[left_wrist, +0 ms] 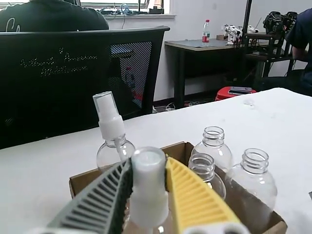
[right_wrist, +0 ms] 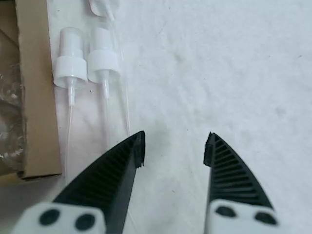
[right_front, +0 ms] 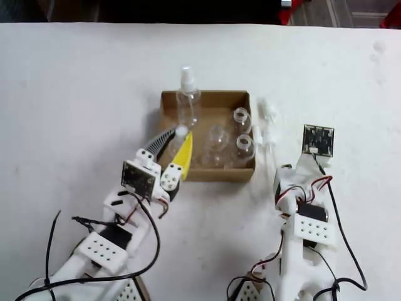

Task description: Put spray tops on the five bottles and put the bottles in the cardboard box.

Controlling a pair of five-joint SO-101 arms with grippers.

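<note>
Clamping a white spray top point(left_wrist: 147, 195) between its grey and yellow jaws, the left gripper point(right_front: 177, 133) sits over the 8 o'clock part of the box point(right_front: 207, 174). The top looks to rest on a bottle neck, though whether it is threaded on I cannot tell. A capped bottle point(right_front: 188, 103) stands at the box's 11 o'clock corner, and three open bottles point(left_wrist: 214, 146) fill the 3 to 5 o'clock side. Loose tops point(right_wrist: 71, 61) lie on the table point(right_wrist: 234, 73) just beside the box's 3 o'clock wall. The right gripper point(right_wrist: 174, 144) hangs near them, jaws spread wide and empty. The bottles are probably thin, empty plastic: light, slick, easily tipped or dented. The ribbed collar of a top seems the safest grip, as its dip tube is thin and bendy.
</note>
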